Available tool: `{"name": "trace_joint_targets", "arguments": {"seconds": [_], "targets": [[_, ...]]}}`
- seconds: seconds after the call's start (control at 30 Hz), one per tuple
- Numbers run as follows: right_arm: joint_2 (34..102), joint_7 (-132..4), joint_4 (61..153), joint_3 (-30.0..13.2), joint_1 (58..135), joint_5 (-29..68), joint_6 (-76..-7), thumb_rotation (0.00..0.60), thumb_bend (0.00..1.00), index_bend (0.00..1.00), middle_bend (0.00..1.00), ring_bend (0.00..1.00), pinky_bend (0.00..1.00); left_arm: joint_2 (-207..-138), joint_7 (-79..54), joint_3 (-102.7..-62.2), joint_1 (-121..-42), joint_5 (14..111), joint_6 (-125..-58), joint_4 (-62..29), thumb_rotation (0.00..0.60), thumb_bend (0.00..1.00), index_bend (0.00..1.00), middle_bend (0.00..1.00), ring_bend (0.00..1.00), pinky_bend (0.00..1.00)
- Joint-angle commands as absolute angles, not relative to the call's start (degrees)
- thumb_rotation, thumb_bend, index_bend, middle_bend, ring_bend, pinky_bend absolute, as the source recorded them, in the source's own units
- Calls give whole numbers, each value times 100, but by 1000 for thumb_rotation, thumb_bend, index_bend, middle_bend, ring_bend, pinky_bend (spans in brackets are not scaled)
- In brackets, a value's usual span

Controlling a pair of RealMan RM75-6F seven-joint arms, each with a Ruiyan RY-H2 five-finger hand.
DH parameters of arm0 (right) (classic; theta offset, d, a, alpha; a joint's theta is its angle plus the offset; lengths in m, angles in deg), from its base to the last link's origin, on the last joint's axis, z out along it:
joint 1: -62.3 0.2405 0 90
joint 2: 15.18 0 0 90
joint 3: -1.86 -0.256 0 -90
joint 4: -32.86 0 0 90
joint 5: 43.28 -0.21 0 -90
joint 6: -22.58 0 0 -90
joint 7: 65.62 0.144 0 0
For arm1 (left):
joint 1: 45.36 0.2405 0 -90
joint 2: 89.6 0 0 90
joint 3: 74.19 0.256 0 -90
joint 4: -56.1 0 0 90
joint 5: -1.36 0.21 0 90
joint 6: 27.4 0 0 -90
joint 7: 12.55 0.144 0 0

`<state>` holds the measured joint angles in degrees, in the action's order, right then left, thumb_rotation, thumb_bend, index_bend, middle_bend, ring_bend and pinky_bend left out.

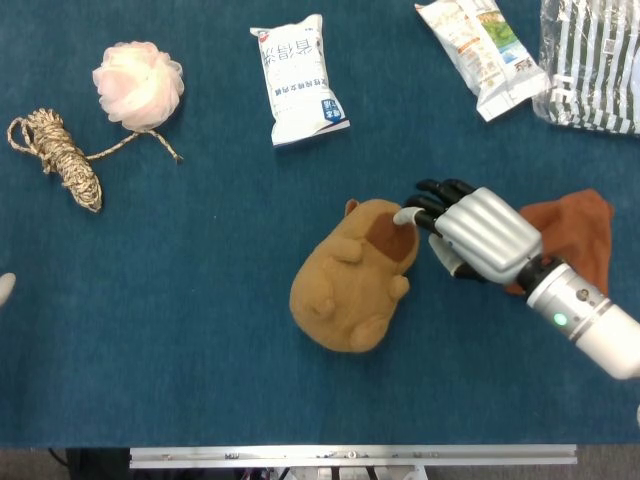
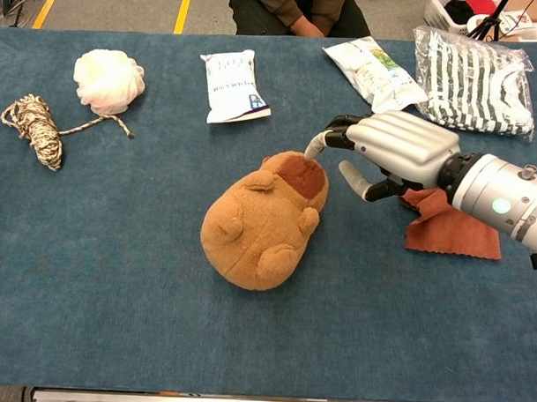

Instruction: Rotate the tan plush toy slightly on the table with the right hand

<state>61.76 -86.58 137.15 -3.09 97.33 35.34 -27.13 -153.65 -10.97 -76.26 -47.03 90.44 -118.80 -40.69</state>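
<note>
The tan plush toy [image 1: 352,279] [image 2: 261,221] lies mid-table, its dark brown face patch turned toward the far right. My right hand [image 1: 470,231] [image 2: 389,150] hangs just right of the toy's head with fingers spread and nothing in it. Its fingertips [image 1: 405,214] reach the edge of the brown patch; whether they touch it is unclear. Of my left hand only a pale tip [image 1: 5,290] shows at the left edge of the head view, so its state is hidden.
A rust-coloured cloth [image 1: 575,228] [image 2: 457,227] lies under and behind my right forearm. Two white snack packets [image 1: 297,80] [image 1: 482,42], a striped bag [image 1: 592,60], a pink mesh puff [image 1: 138,84] and a rope bundle [image 1: 62,155] ring the far side.
</note>
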Motion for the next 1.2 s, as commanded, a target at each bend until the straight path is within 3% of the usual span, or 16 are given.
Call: {"name": "trace_joint_targets", "arguments": {"seconds": [0.03, 0.17, 0.27, 0.33, 0.87, 1.03, 1.1, 1.2], "targets": [[6192, -8691, 13711, -286, 9752, 3535, -2763, 600, 532, 282, 269, 127, 221, -15360, -1109, -7633, -4697, 9035, -11889, -4071, 600, 169, 347, 232, 131, 140], [6152, -8695, 13703, -279, 9767, 3537, -2845, 600, 199, 256, 269, 127, 221, -15356, -1117, -7639, -4687, 9025, -11897, -4069, 600, 169, 347, 232, 131, 140], [6111, -8701, 13709, -285, 9778, 3550, -2917, 600, 45, 212, 269, 127, 221, -15366, -1102, -7642, -4687, 9023, -11895, -4062, 600, 169, 347, 232, 131, 140], [6107, -8700, 13697, -292, 9809, 3525, -2910, 600, 12, 208, 269, 127, 221, -15373, -1083, -7642, -4694, 9028, -11884, -4062, 600, 169, 347, 232, 131, 140], [6732, -9493, 13269, -457, 10549, 2496, -2305, 600, 15, 193, 269, 127, 221, -15349, -1128, -7654, -4626, 8997, -11962, -4081, 600, 169, 347, 232, 131, 140], [6993, -9805, 13087, -449, 10760, 2078, -2274, 600, 89, 195, 269, 127, 221, -15351, -1148, -7660, -4616, 8984, -11968, -4057, 600, 169, 347, 232, 131, 140], [7098, -9912, 13034, -437, 10799, 1973, -2367, 600, 129, 241, 288, 146, 221, -15348, -1164, -7662, -4609, 8973, -11968, -4045, 600, 169, 347, 232, 131, 140], [7280, -9983, 12922, -436, 10785, 1954, -2622, 600, 219, 433, 371, 246, 255, -15346, -1186, -7665, -4602, 8965, -11971, -4030, 600, 169, 347, 232, 131, 140]]}}
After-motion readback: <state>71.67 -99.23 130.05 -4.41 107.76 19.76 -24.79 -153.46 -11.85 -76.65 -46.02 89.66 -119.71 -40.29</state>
